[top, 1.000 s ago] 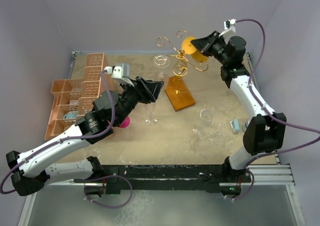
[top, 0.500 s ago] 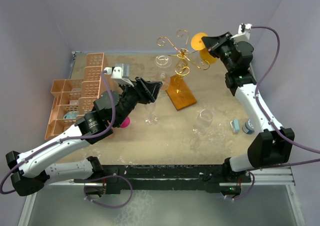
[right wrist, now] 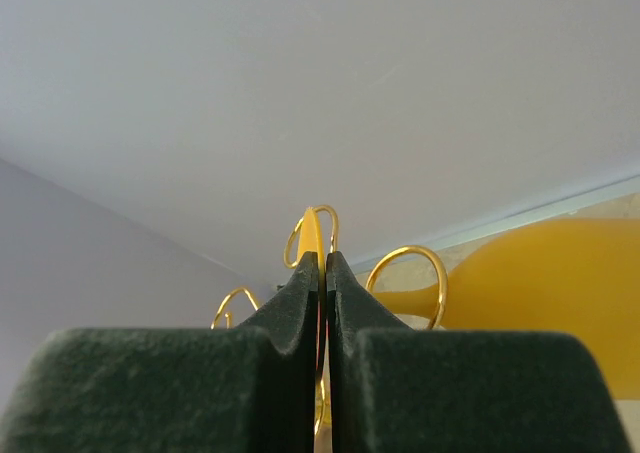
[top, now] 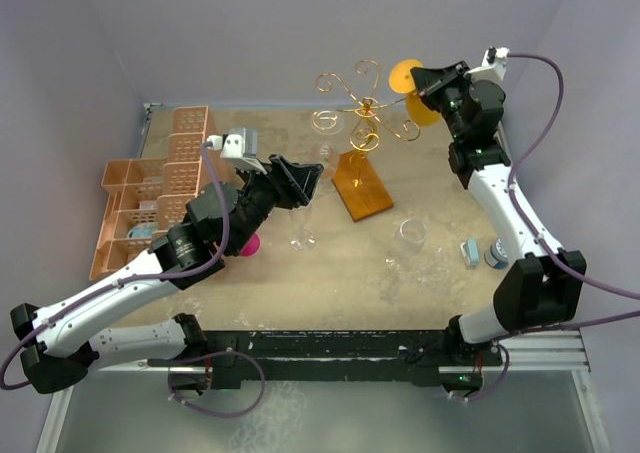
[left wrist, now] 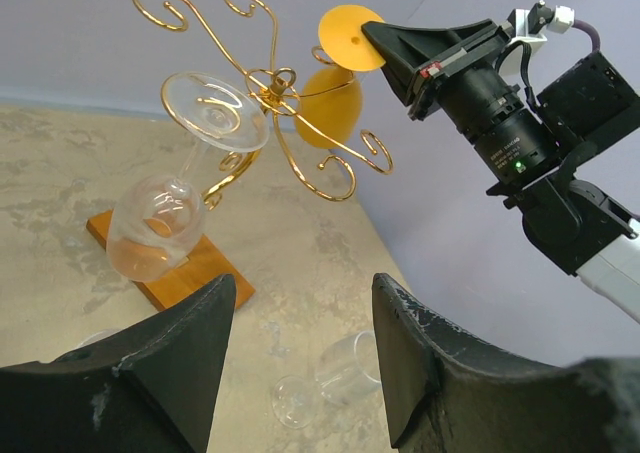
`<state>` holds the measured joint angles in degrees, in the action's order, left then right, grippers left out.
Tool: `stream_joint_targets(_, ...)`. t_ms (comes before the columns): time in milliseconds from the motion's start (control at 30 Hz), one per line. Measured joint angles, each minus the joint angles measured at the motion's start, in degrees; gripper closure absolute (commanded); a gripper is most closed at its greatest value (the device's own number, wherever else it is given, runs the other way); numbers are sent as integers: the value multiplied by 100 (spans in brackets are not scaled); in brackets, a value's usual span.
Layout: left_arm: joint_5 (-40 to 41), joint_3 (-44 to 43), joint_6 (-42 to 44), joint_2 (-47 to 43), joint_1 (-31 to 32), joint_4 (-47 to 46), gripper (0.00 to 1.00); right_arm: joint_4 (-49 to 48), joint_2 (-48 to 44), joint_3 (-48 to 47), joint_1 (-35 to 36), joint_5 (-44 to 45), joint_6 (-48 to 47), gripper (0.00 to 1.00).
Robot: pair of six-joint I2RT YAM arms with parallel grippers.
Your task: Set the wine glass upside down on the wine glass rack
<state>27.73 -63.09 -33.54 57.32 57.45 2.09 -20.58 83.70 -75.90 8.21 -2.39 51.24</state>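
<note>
The wine glass rack (top: 362, 108) is gold scroll wire on an orange-brown wooden base (top: 360, 185) at the table's back middle. My right gripper (top: 430, 81) is shut on the foot disc (top: 404, 73) of a yellow wine glass, held upside down at the rack's upper right arms. Its bowl (left wrist: 330, 108) sits among the curls. The right wrist view shows the thin disc (right wrist: 314, 238) pinched between the pads and the bowl (right wrist: 560, 293) to the right. A clear glass (left wrist: 180, 203) hangs upside down on the rack (left wrist: 275, 83). My left gripper (top: 300, 178) is open and empty, left of the base.
A clear glass (top: 408, 238) stands upright on the table right of the base. Another clear glass (top: 300, 235) stands under my left arm beside a pink object (top: 248, 245). An orange lattice crate (top: 160, 188) is at the left. Small blue items (top: 469, 253) lie near the right arm.
My right gripper has carried the yellow glass to the right and slightly back, from over the rack's middle to its right side. The left arm has not moved.
</note>
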Motion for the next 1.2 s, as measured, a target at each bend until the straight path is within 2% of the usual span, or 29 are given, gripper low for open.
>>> stream_joint_targets(300,24,0,2,0,0,24,46,-37,553,-461,-2,-188,-315,99)
stream_joint_targets(567,61,0,0,0,0,26,46,-55,614,-476,-2,-511,-549,83)
stream_joint_targets(733,63,0,2,-2,0,33,46,-50,614,-479,-2,-603,-675,62)
stream_joint_targets(1033,107,-11,59,-31,0,199,45,111,614,-603,-2,-437,-953,36)
stream_joint_targets(1200,-63,-243,483,-28,0,599,43,225,610,-686,-2,-157,-1213,30)
